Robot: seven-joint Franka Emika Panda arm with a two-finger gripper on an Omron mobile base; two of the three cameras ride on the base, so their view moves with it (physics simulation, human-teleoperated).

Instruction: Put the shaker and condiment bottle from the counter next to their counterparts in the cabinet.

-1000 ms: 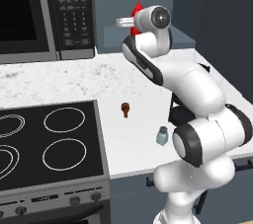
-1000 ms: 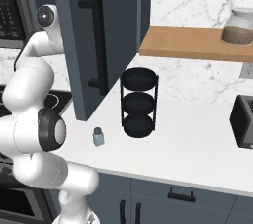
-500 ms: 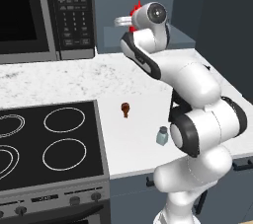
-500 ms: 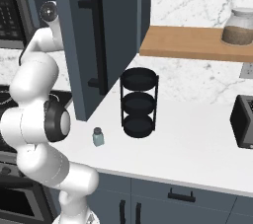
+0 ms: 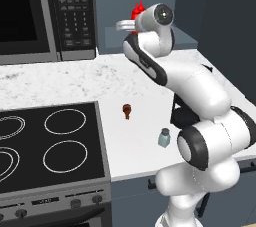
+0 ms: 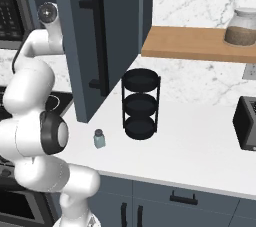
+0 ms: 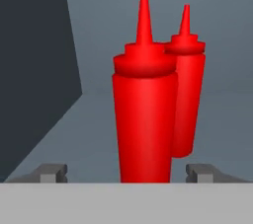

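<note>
In the hand view, two slim red condiment bottles stand upright on the cabinet's flat shelf. The near one (image 7: 143, 119) is between my gripper's (image 7: 126, 171) finger tips. The far one (image 7: 185, 94) is just behind it to the right. The gripper is open, with a gap on each side of the near bottle. In the left base view my hand reaches into the cabinet recess (image 5: 192, 6), where red nozzle tips (image 5: 137, 8) show. The pale shaker (image 5: 164, 137) (image 6: 99, 139) stands on the counter (image 5: 75, 78) near its front edge. The matching shaker in the cabinet is hidden.
A small brown knobbed piece (image 5: 127, 111) lies on the counter beside the black stovetop (image 5: 50, 141). The microwave (image 5: 45, 16) hangs at left. The open cabinet door (image 6: 107, 36) juts over the counter. A black tiered rack (image 6: 141, 103), a wooden shelf (image 6: 200, 43) and a toaster (image 6: 247, 123) stand right.
My wrist has shifted only slightly at the cabinet recess while the arm's upper links re-posed. The shaker and the brown piece have stayed put.
</note>
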